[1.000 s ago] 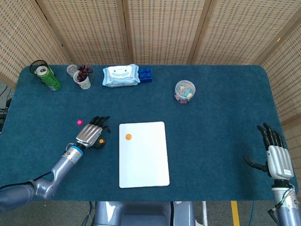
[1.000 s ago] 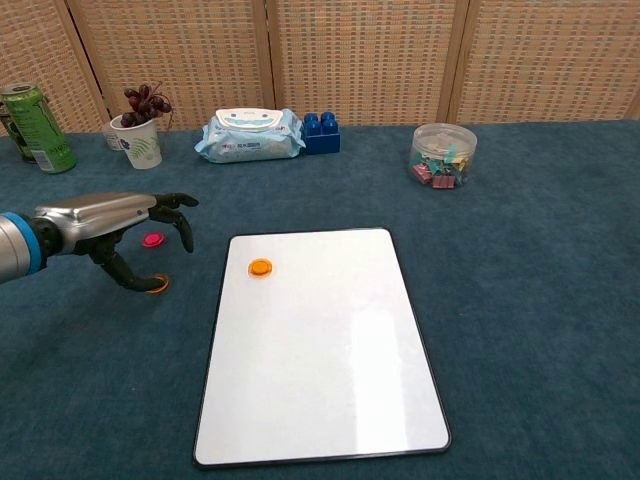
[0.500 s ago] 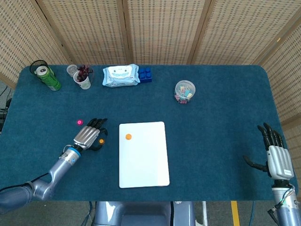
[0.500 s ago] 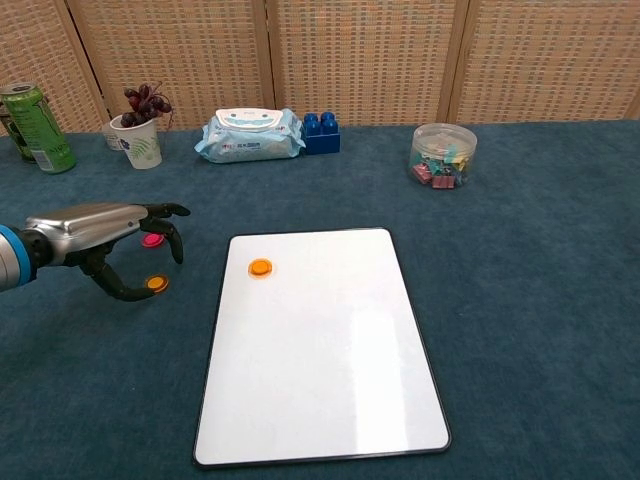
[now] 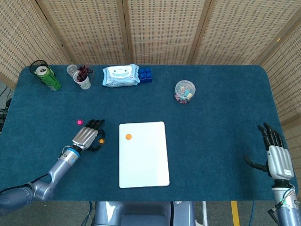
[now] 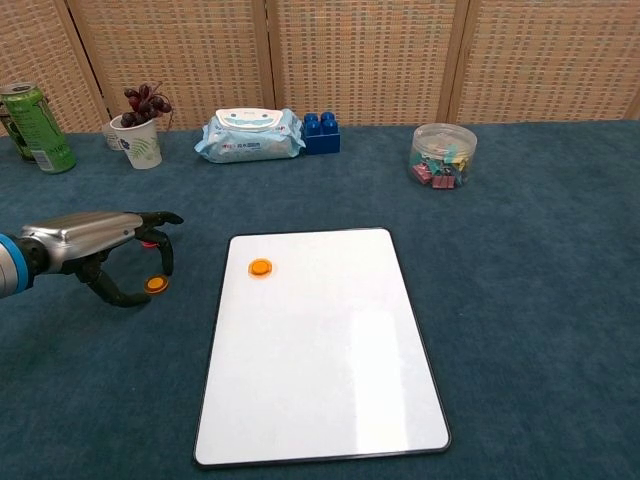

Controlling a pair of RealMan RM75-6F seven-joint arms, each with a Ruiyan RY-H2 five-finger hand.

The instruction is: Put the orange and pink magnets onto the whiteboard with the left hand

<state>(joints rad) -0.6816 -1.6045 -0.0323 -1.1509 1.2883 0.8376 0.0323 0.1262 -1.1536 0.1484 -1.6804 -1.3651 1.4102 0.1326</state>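
The whiteboard [image 5: 143, 160] [image 6: 320, 370] lies flat on the blue table with one orange magnet [image 5: 128, 136] [image 6: 260, 267] stuck near its far left corner. A second orange magnet [image 5: 101, 141] [image 6: 154, 284] lies on the cloth left of the board. My left hand [image 5: 86, 137] [image 6: 90, 236] arches over it, thumb and a fingertip close on either side, and the magnet still rests on the table. The pink magnet [image 5: 79, 122] [image 6: 148, 243] sits just beyond, partly hidden by the fingers in the chest view. My right hand [image 5: 277, 159] rests far right with fingers spread and nothing in it.
Along the far edge stand a green can [image 5: 48, 77] [image 6: 33, 128], a paper cup [image 5: 83, 80] [image 6: 140, 143], a wipes pack [image 5: 121, 75] [image 6: 250, 135], blue blocks [image 5: 145, 74] [image 6: 321, 131] and a clear tub of clips [image 5: 184, 91] [image 6: 443, 155].
My left hand has drawn back to the left and lowered, its fingers curling closer around the loose orange magnet. The magnets, board and right hand have not moved.
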